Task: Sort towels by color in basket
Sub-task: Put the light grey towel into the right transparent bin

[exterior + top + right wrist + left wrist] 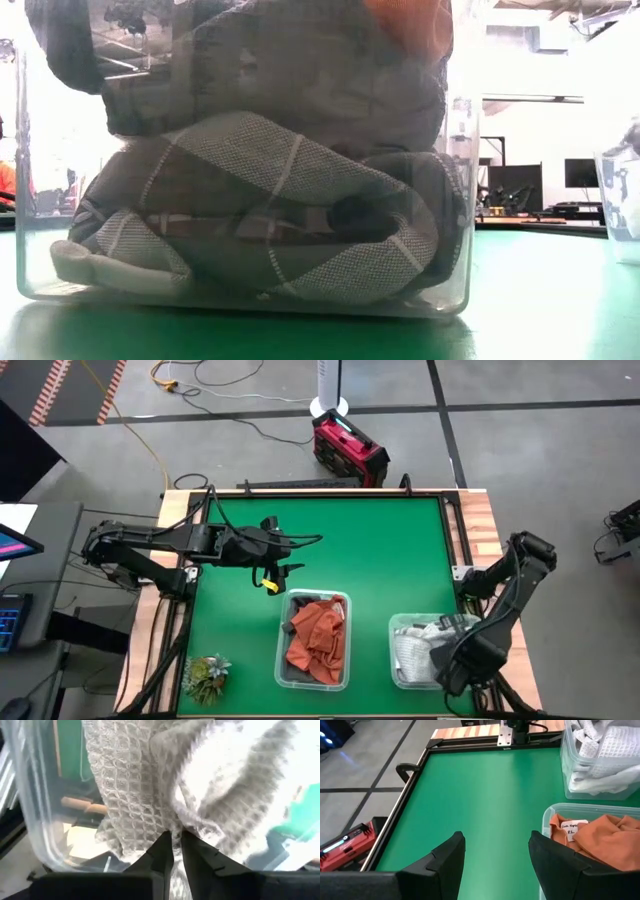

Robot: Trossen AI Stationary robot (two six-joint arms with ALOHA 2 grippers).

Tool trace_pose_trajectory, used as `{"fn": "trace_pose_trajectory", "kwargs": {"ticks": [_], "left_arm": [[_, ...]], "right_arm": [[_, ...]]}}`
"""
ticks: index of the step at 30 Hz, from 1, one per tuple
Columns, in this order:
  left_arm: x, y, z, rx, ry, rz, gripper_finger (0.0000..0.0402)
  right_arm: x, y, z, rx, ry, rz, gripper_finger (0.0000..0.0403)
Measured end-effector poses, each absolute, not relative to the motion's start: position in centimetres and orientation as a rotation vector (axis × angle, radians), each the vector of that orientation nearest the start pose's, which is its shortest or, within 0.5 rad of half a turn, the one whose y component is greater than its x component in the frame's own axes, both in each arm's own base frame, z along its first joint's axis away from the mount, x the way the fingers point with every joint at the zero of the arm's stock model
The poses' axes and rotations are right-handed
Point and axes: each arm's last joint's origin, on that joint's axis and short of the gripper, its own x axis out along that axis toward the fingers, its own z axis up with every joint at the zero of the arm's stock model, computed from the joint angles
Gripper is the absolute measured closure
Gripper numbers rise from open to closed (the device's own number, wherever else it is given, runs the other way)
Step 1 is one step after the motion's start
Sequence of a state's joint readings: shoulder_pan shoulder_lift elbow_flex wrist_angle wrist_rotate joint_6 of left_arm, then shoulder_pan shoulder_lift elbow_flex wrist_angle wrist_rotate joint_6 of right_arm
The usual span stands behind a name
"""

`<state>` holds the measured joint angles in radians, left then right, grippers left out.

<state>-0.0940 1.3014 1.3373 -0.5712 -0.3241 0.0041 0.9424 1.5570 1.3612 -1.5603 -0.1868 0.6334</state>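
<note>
Two clear bins stand near the table's front edge. The middle bin holds rust-orange towels on top of dark grey ones. The right bin holds white and light grey towels. My right gripper points down into the right bin, shut on a light grey waffle-weave towel. My left gripper hangs open above the bare green table, to the left of and beyond the middle bin, with nothing between its fingers. My right gripper pinches a bunched fold of the light grey waffle towel between its two fingertips. The fingers come from above, pointing steeply down into the right bin. The cloth spreads away from the fingertips inside the bin, slack, against the bin's clear wall.
A small green plant tuft lies at the table's near left corner. The green mat beyond the bins is free room. A red case sits on the floor past the far edge.
</note>
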Motion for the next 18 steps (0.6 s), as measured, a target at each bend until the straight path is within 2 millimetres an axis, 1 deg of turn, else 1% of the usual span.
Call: {"fn": "trace_pose_trajectory", "kwargs": {"ticks": [3, 6, 8, 10, 14, 16, 18], "left_arm": [[27.4, -1.7, 37.8, 0.116, 0.525, 0.223, 0.0194], [27.4, -1.7, 37.8, 0.115, 0.528, 0.224, 0.0194], [27.4, -1.7, 37.8, 0.116, 0.533, 0.224, 0.0194], [27.4, -1.7, 37.7, 0.114, 0.534, 0.224, 0.0194], [27.4, -1.7, 37.7, 0.111, 0.533, 0.225, 0.0193], [27.4, -1.7, 37.8, 0.109, 0.528, 0.225, 0.0193], [27.4, -1.7, 37.9, 0.107, 0.519, 0.226, 0.0193]], "right_arm": [[14.3, 20.6, 29.1, -0.210, 1.806, 0.220, 0.0328], [14.1, 20.6, 28.7, -0.246, 1.799, 0.207, 0.0330], [13.9, 20.4, 27.6, -0.282, 1.807, 0.190, 0.0333], [13.9, 20.5, 26.0, -0.285, 1.794, 0.201, 0.0338], [14.5, 21.3, 22.8, -0.254, 1.689, 0.342, 0.0342], [14.6, 21.3, 22.3, -0.246, 1.682, 0.347, 0.0342], [14.6, 20.8, 22.7, -0.247, 1.721, 0.295, 0.0342]]}}
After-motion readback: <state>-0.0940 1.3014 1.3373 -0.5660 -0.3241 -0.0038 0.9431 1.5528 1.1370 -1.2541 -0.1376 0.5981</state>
